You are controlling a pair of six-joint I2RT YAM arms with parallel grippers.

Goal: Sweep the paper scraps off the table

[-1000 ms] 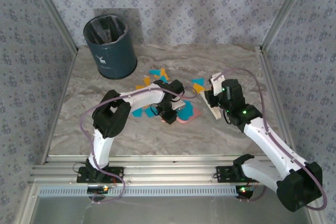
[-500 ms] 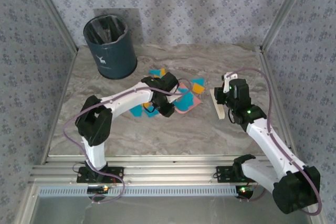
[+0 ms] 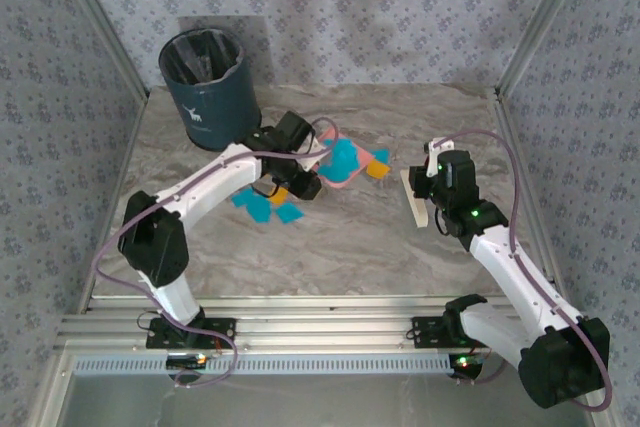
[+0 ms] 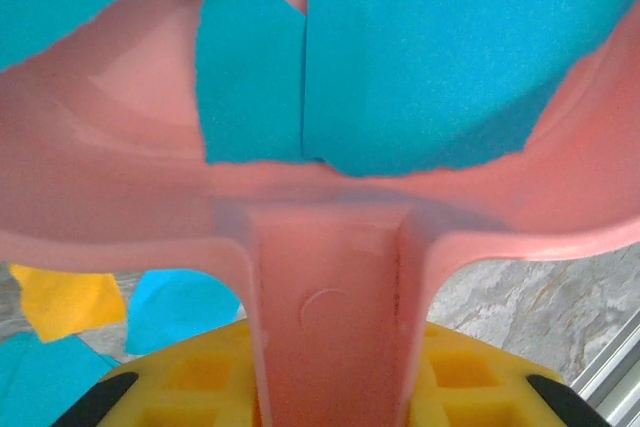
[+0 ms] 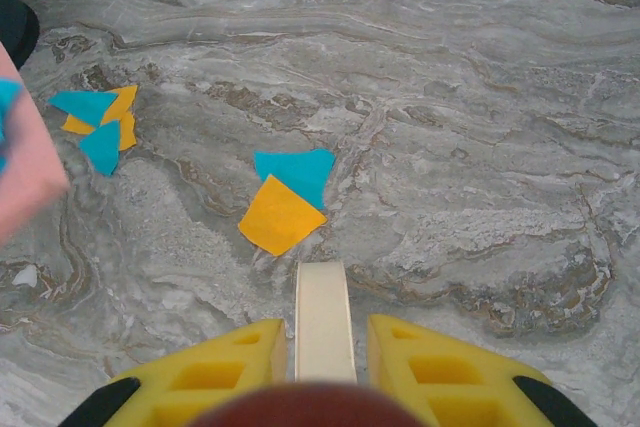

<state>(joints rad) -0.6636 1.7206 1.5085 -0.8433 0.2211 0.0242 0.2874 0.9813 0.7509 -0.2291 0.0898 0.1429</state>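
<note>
Left gripper (image 4: 330, 392): clenched on the handle of the pink dustpan (image 4: 330, 277), which I hold near the bin (image 3: 208, 89).
Right gripper (image 5: 322, 362): clenched on a flat cream scraper (image 5: 322, 312).
Paper scraps (image 4: 450, 47): some blue ones lie loose in the pan. Others, blue and orange, lie on the table (image 3: 350, 247) under my left arm and before the scraper.
Risk of spill: if I tilt the pan too early, the loose pieces slide off before the bin.
Risk of speed: I judge they are very light, so a fast swing can blow them out.
</note>
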